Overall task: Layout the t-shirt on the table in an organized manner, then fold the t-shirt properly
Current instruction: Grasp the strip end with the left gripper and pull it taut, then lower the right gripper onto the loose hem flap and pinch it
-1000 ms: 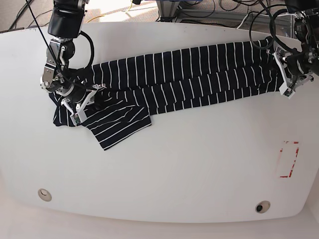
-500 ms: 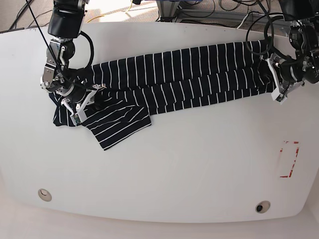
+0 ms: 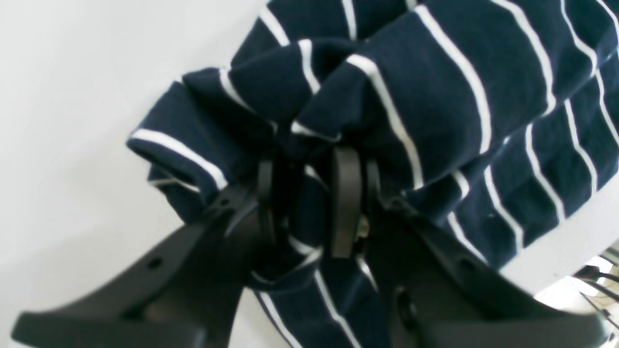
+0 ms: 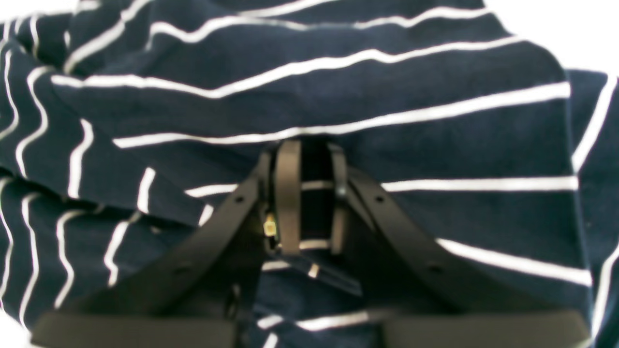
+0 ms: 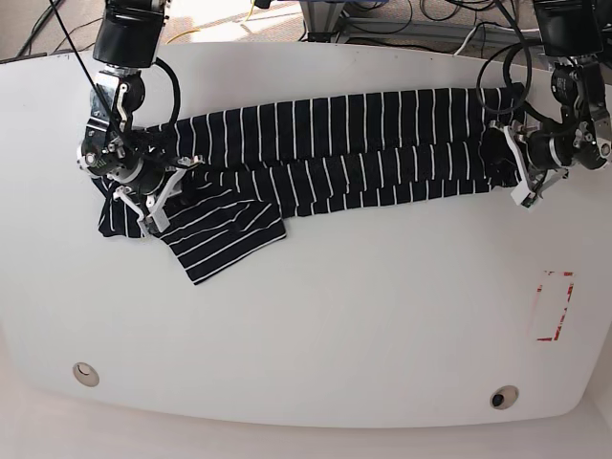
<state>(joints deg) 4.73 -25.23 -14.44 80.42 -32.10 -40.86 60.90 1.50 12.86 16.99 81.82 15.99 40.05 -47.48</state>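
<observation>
Your left claw (image 3: 309, 212) has its jaws drawn close on a bunched fold at one end of the t-shirt (image 5: 335, 153), cloth pinched between them. Your right claw (image 4: 309, 203) is clamped the same way on the other end, striped fabric showing between its narrow jaws. With both ends gripped, you look set to pull the garment taut and spread it. It lies stretched in a twisted band across the far half of the desk (image 5: 363, 316), one flap spilling toward you near the right claw.
</observation>
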